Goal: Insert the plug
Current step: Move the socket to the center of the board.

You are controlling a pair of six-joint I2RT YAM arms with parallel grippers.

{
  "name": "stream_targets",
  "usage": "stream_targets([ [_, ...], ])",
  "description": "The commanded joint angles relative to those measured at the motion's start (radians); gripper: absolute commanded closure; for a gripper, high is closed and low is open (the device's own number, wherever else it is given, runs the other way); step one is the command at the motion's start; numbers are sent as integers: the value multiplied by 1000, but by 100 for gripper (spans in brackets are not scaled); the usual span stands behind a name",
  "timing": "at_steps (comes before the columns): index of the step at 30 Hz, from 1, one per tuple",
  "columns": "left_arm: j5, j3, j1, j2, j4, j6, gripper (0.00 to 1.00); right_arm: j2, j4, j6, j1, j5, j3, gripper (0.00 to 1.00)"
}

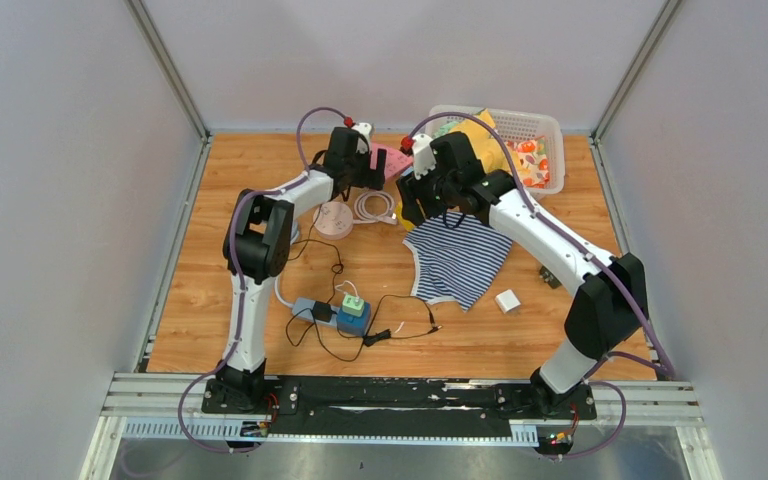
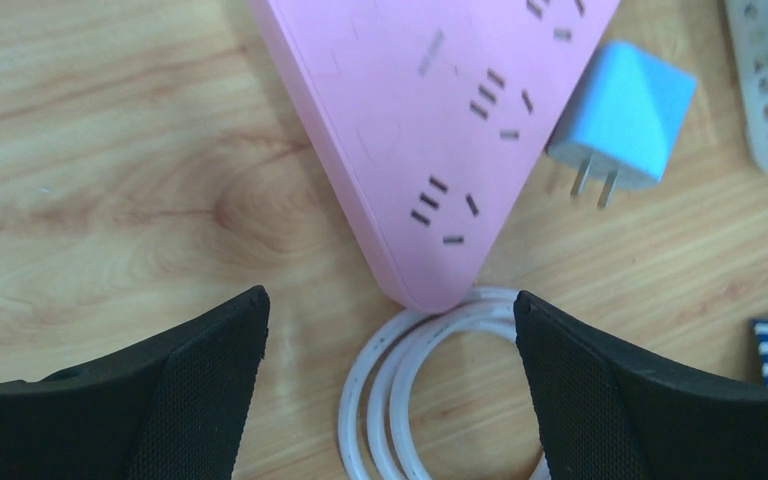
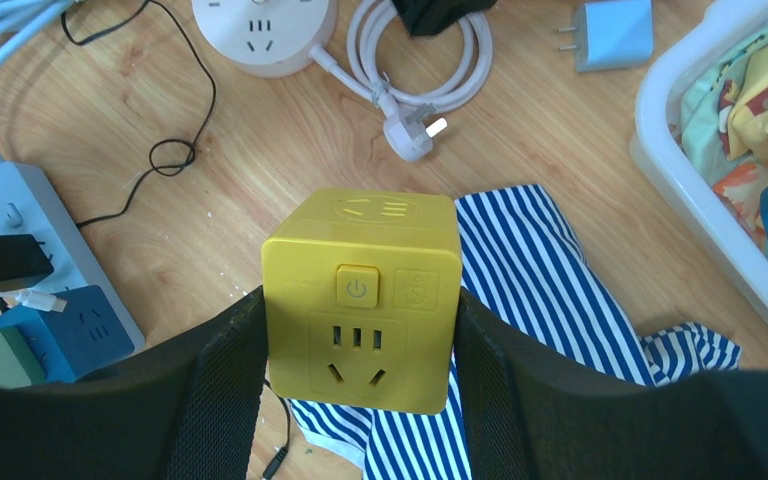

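Observation:
My right gripper (image 3: 360, 330) is shut on a yellow cube socket (image 3: 362, 295) and holds it above a striped cloth (image 3: 550, 300); its power button and socket face point at the camera. My left gripper (image 2: 390, 340) is open and empty, low over a coiled white cable (image 2: 410, 390) and the corner of a pink power strip (image 2: 430, 110). A light blue two-pin charger plug (image 2: 625, 115) lies beside the pink strip, and shows in the right wrist view (image 3: 610, 32). In the top view both grippers (image 1: 360, 165) (image 1: 422, 195) are at the table's far middle.
A round white socket (image 3: 260, 30) with a three-pin plug (image 3: 412, 135) lies far left. A grey power strip (image 1: 315, 312) with a blue cube, green adapter and black cables sits near. A white basket (image 1: 550, 130) of cloth stands far right. A white charger (image 1: 507, 301) lies right.

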Motion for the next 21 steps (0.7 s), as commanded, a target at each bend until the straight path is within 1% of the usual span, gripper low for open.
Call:
stream_targets([
  [1, -77, 119, -6, 11, 26, -105, 10, -63, 12, 8, -13, 23, -29, 100],
  [5, -136, 254, -8, 75, 27, -228, 18, -83, 17, 15, -15, 26, -42, 100],
  [9, -218, 390, -18, 186, 19, -237, 19, -108, 20, 16, -14, 32, -48, 100],
  [13, -301, 527, -29, 289, -29, -240, 18, -127, 21, 14, -15, 29, -50, 100],
  [21, -416, 675, -36, 414, -66, -262, 23, -146, 21, 17, -15, 8, -52, 100],
])
